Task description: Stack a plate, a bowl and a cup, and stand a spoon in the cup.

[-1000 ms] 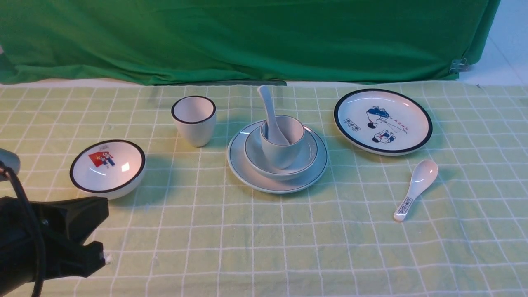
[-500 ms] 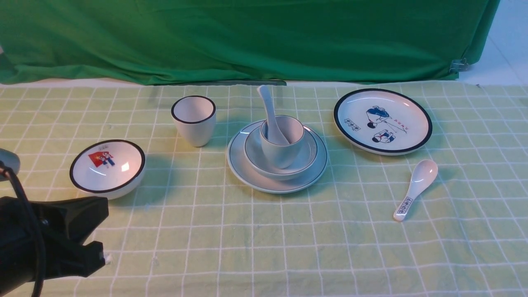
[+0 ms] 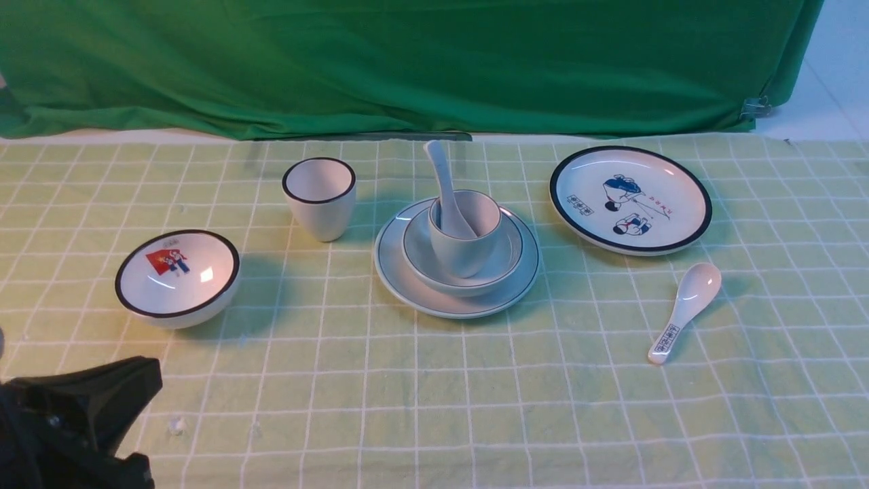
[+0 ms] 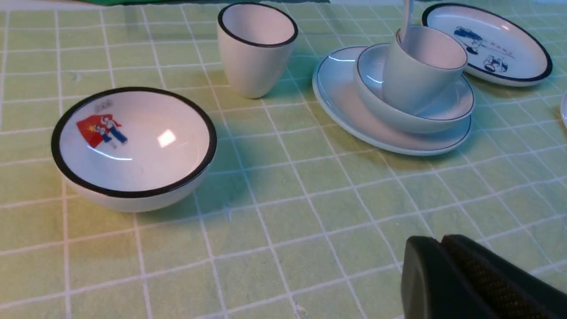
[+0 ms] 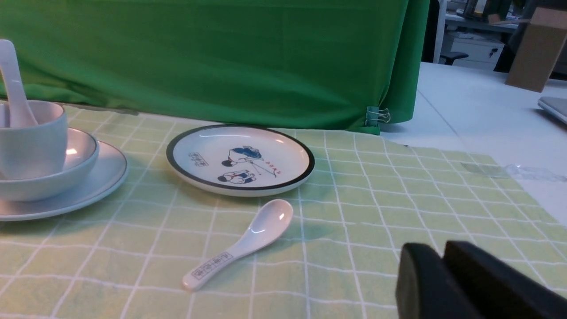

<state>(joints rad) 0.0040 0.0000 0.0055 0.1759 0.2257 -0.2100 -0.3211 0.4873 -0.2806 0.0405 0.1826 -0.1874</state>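
Note:
The plain plate (image 3: 455, 305) lies mid-table with the plain bowl (image 3: 506, 255) on it. In the bowl stands the small plain cup (image 3: 461, 255). The white spoon (image 3: 440, 170) stands in the cup, its handle leaning to the far left. My left gripper (image 3: 153, 380) is well above the table at the near left corner, far from the stack; in the left wrist view it (image 4: 438, 243) is shut and empty. My right gripper (image 5: 443, 252) shows only in the right wrist view, near the table's right side. Its fingertips are close together with a narrow notch between them and nothing held.
A black-rimmed cup (image 3: 319, 197) stands left of the stack and a flag-picture bowl (image 3: 176, 278) sits nearer left. A cartoon plate (image 3: 630, 199) lies at the right, with a printed-handle spoon (image 3: 686, 305) in front of it. A green curtain (image 3: 407, 68) hangs behind.
My left gripper has sunk lower and back toward the near left corner. The stack and the other dishes have not moved.

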